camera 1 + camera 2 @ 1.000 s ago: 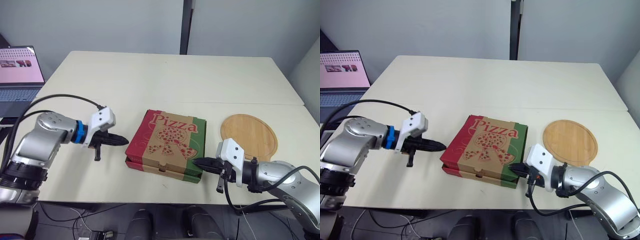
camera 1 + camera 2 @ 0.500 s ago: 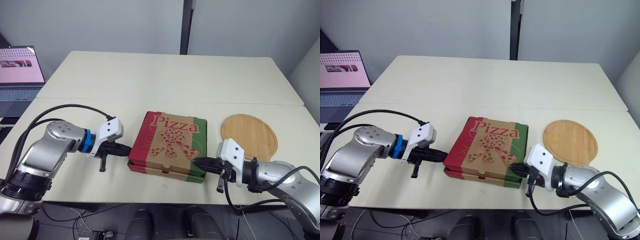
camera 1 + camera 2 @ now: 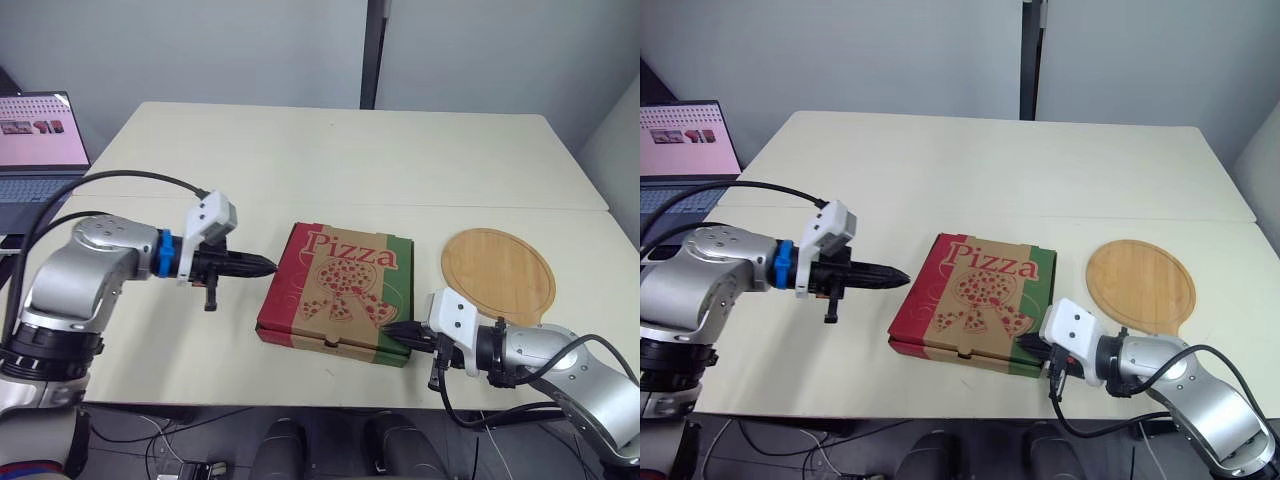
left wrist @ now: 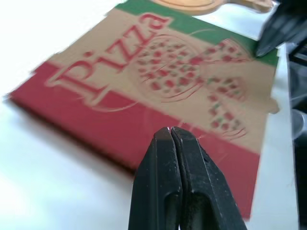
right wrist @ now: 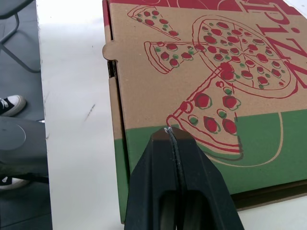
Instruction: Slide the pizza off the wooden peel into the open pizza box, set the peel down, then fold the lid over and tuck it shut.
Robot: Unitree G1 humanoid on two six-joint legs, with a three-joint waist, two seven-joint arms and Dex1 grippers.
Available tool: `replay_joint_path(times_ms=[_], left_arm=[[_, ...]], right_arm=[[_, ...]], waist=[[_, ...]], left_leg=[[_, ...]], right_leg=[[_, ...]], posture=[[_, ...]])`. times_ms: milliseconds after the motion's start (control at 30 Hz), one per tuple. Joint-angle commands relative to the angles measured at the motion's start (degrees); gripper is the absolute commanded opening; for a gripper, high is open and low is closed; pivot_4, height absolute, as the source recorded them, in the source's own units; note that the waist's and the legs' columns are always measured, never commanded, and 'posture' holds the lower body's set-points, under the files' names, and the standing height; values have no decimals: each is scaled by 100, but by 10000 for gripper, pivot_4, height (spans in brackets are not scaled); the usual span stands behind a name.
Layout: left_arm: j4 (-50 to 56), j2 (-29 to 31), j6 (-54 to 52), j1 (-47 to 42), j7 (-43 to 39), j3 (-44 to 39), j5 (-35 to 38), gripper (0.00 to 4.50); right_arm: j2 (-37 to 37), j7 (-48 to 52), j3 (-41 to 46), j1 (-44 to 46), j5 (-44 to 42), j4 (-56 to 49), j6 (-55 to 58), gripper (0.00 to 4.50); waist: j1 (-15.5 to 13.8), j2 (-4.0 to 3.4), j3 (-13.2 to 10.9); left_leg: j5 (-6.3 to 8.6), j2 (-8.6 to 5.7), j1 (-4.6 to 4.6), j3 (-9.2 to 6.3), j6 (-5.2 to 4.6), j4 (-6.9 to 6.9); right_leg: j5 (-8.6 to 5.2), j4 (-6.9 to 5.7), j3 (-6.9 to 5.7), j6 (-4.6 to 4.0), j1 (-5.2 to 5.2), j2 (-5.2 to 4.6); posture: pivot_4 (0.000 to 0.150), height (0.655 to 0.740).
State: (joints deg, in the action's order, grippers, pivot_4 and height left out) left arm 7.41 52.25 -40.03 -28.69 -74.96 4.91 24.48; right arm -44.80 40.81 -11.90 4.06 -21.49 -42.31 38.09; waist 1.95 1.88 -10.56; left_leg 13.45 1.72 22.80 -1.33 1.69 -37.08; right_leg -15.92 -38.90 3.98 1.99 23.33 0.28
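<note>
lid (image 3: 345,278) flat, left gripper backs off

the left gripper (image 3: 262,266), fingers together and empty, has drawn off the left edge of the red, tan and green cardboard pizza box (image 3: 300,335); the right gripper (image 3: 394,328), likewise closed on nothing, presses nearer its front right corner. closing looks nearly done. the round wooden peel (image 3: 497,272) lies beside it. pizza hidden; front tab's (image 5: 110,50) tuck unclear.
</note>
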Motion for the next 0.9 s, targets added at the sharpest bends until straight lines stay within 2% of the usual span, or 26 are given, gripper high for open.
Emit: replay_joint_path(times_ms=[33,167,267,367,433,533,633,733,900], left_arm=[[134,-11,263,303,145,379,-348,0],[-181,90,732,617,191,748,-830,0],[-274,5,885,726,224,724,-819,0],[-218,-165,720,684,281,246,-320,0],[-332,-260,379,524,521,-246,12,0],[-739,-293,337,362,977,-673,-15,0],[-970,-306,280,414,1313,-809,-133,0],[-760,-225,358,792,1270,-587,-291,0],[-225,-485,146,1220,1411,-343,-208,0]], right_arm=[[-14,17,-51,92,162,-17,-120,154],[-29,40,-126,79,364,46,-173,154],[-20,60,-141,53,440,58,-194,154],[-22,56,-45,-2,503,45,-278,154],[79,-53,333,-81,359,-3,-288,154],[199,-229,931,-133,225,59,-220,154],[259,-441,1241,-123,443,457,-377,154],[221,-575,1099,-72,938,1032,-789,154],[424,-456,514,296,1339,1856,-1160,154]], waist=[[15,0,0],[6,1,6],[9,-6,22],[10,-6,26],[2,-4,25],[1,0,23],[-3,3,25],[2,2,24],[-6,2,24]], left_leg=[[0,2,-2,0,0,0],[0,4,-3,-2,0,-1],[0,4,-12,4,0,3],[0,5,-20,4,0,5],[0,5,-17,3,0,4],[0,5,-6,-2,0,0],[0,3,-6,-3,0,2],[0,1,-7,3,0,5],[0,2,-7,3,0,4]], right_leg=[[0,-2,1,0,0,1],[0,-4,-1,-1,0,4],[-2,-3,4,-4,-4,3],[-3,-4,4,-6,-9,3],[-3,-5,1,-6,-8,4],[-2,-5,-3,-5,-3,4],[-2,-4,-3,-5,-3,3],[-2,-2,1,-5,-3,-1],[-2,-3,1,-6,-2,-4]], posture=[[1500,7306],[1500,7306],[1500,7306],[1500,7306],[1500,7306],[1500,7306],[1500,7306],[1500,7306],[1500,7306]])
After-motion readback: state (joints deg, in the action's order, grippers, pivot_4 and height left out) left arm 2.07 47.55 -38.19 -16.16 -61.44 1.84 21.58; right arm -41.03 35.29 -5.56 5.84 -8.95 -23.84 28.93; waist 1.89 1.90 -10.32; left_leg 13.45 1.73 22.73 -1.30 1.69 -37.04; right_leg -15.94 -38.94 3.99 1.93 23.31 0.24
